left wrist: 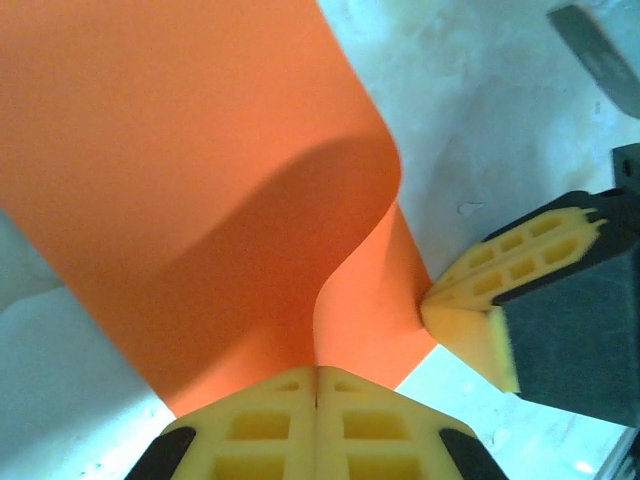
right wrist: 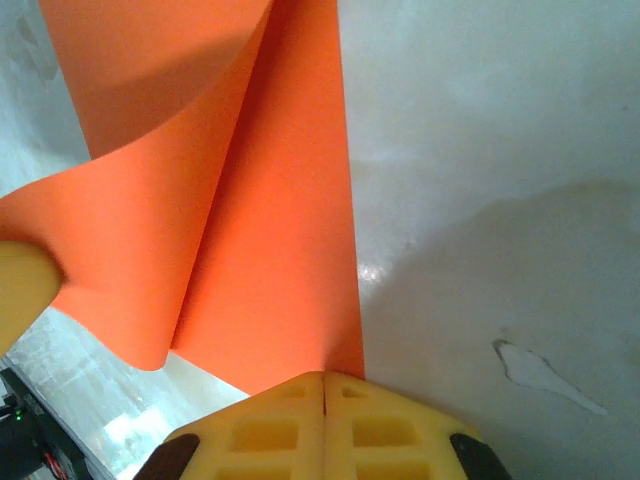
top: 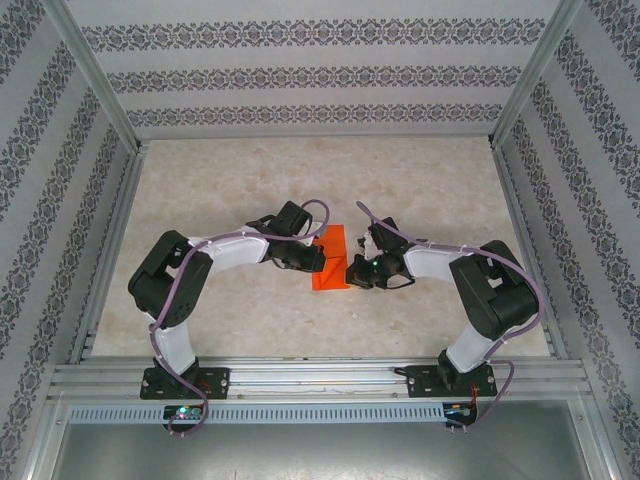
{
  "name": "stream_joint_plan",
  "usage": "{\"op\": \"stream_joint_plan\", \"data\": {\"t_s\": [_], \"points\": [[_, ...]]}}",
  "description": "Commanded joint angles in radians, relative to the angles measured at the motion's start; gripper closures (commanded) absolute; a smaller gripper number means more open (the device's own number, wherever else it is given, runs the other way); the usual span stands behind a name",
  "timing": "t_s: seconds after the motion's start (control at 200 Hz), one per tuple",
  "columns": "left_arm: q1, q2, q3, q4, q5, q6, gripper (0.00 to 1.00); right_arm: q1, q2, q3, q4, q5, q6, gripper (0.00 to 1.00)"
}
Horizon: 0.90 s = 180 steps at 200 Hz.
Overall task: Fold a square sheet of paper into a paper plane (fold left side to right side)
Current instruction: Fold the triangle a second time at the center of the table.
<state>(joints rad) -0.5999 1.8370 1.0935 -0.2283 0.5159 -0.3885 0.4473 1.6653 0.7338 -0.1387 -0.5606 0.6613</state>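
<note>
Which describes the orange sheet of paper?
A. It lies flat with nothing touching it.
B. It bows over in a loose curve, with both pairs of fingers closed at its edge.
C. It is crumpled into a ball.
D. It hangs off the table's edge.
B: the orange sheet bows over in a smooth curve, with the left fingers and the right fingers each closed at its edge.
</note>
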Motion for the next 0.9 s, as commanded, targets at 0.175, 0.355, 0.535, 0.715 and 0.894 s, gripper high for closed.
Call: {"op": "stream_joint_plan", "data": {"t_s": [0.175,0.355,0.535,0.715,0.894], "points": [[0.023,0.044,0.042,-0.043,-0.001,0.053,1.00,-0.007,0.034,0.010,-0.046,0.030,-0.017,1.00],[0.031,0.057,0.058,-0.050,-0.010,0.067,1.00,-0.007,0.036,0.012,-0.052,0.031,-0.020,1.00],[0.032,0.071,0.078,-0.080,-0.032,0.090,1.00,-0.007,0.037,0.012,-0.055,0.033,-0.022,1.00],[0.037,0.074,0.084,-0.098,-0.060,0.111,1.00,-0.007,0.037,0.013,-0.058,0.033,-0.023,1.00],[0.042,0.075,0.087,-0.096,-0.066,0.114,1.00,-0.009,0.041,0.015,-0.060,0.033,-0.025,1.00]]}}
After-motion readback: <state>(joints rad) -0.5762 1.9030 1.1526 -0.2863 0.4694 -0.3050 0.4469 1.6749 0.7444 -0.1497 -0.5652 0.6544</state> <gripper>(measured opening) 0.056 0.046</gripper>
